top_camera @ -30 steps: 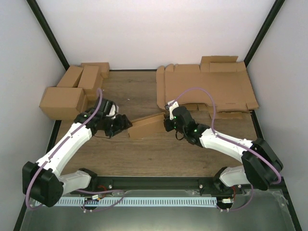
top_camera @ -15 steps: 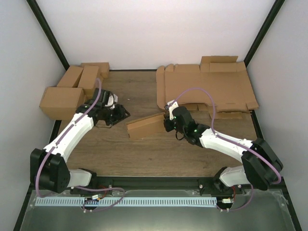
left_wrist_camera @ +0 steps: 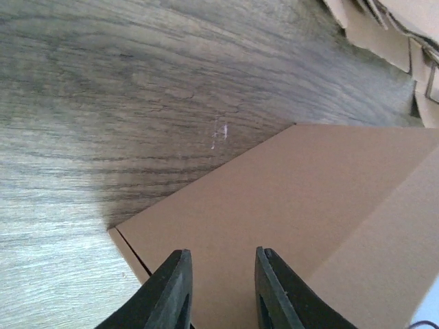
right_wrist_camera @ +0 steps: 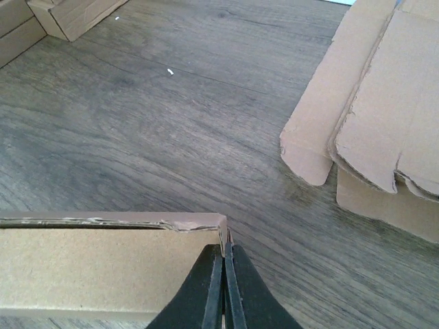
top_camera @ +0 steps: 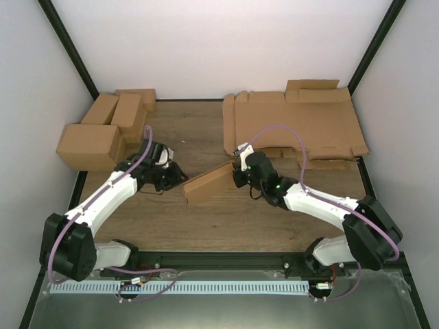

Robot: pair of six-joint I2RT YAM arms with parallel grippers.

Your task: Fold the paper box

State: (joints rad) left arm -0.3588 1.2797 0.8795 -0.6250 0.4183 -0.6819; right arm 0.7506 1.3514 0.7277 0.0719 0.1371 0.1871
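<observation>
The paper box [top_camera: 209, 182], a plain brown cardboard carton: right gripper [right_wrist_camera: 223, 248] pinched tight on one corner, left gripper [left_wrist_camera: 223, 252], jaws narrowly parted, over its other end.

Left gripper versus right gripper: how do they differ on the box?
The left gripper has its jaws apart, cardboard showing in the gap; the right gripper has its jaws pressed together. The left gripper is over a broad flat panel of the paper box; the right gripper is at the box's corner, pinching a thin wall edge-on. Both are black and are at the same box, at opposite ends.
</observation>
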